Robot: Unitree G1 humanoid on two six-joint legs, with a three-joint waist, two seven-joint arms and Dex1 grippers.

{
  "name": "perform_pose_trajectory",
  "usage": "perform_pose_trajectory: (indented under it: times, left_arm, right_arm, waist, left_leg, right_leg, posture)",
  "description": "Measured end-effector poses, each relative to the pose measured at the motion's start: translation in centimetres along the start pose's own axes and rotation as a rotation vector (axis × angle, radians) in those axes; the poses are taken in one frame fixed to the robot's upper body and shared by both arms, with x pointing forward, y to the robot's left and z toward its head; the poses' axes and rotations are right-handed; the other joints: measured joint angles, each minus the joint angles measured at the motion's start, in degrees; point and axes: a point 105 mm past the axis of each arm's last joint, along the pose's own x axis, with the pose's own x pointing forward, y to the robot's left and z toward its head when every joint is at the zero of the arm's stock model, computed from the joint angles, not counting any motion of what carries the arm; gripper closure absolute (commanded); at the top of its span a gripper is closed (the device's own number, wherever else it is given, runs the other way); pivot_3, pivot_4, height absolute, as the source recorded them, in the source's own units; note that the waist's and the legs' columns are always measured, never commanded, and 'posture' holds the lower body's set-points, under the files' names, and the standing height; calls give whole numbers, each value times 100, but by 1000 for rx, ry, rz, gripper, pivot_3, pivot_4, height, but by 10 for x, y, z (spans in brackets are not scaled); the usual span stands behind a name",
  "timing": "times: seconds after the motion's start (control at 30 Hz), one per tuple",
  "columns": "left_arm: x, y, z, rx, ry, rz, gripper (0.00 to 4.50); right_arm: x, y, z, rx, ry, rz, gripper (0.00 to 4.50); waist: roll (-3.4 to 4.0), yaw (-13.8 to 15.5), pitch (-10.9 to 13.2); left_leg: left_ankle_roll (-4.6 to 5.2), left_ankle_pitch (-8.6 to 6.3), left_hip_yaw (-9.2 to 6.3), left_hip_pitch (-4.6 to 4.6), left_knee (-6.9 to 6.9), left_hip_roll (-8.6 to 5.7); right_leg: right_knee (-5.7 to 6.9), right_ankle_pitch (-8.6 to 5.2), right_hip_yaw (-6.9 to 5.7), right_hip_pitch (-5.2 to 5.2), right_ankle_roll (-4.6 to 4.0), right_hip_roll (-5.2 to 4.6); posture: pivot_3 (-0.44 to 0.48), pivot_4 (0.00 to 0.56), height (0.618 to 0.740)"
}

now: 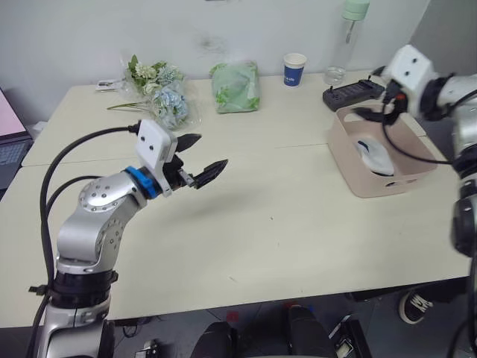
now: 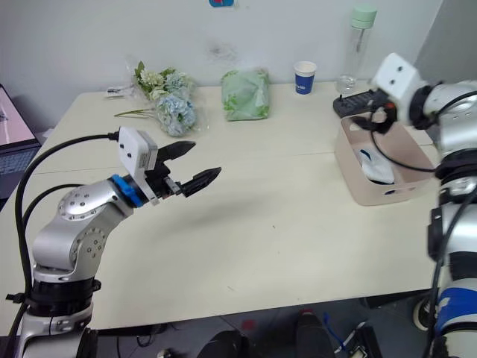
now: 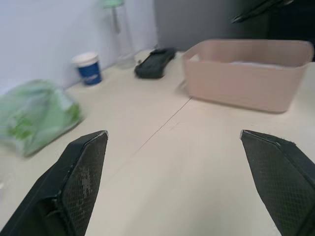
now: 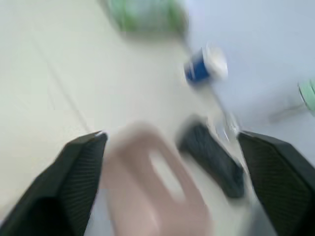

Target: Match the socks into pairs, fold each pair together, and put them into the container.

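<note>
1. Evidently, the left end effector (image 1: 200,165) hangs over the bare tabletop (image 1: 298,224), fingers spread wide and empty.
2. The right end effector (image 4: 172,147), fingers likewise apart and empty, hovers above the container's (image 1: 365,175) far rim.
3. White socks (image 1: 373,155) lie inside the container, below and just ahead of the right end effector; other pairs cannot be made out.
4. Judged soft, light and limp, they call for pinching through the folded middle.
</note>
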Motion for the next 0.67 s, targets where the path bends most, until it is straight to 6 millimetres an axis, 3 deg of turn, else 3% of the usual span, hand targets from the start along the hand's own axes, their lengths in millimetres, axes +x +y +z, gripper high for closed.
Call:
perform_pose_trajectory:
  times: [0.13, 0.3, 0.43, 0.67]
  left_arm:
    - [-22, 0, -29, -42, 74, 90, 0]
    - [-52, -11, -74, -105, 186, 216, 0]
    - [-60, -21, -92, -128, 221, 290, 0]
    - [-69, -27, -113, -69, 283, 380, 0]
  right_arm:
    - [27, 83, 5, 261, -200, 92, 13]
    - [28, 173, -27, 471, -143, 17, 13]
    - [16, 199, -54, 500, -60, -83, 13]
    - [-3, 214, -56, 510, -46, -159, 13]
  waist:
    - [1, 71, -7]
    - [4, 166, -12]
    - [3, 178, -13]
    - [3, 150, -14]
  left_leg:
    - [-3, 0, -32, -50, 12, 0]
    - [-5, 4, -44, -79, 26, -31]
    - [-1, 8, -40, -64, 27, -46]
    - [-3, 7, -31, -40, 10, -44]
  right_leg:
    - [6, 0, -26, -33, 0, -2]
    - [15, 1, -20, -58, -1, -16]
    - [16, 12, -9, -44, 5, -17]
    - [9, 12, -6, -31, 4, -3]
  posture:
    - [0, 150, 740]
    - [0, 150, 740]
    - [0, 150, 740]
    - [0, 150, 740]
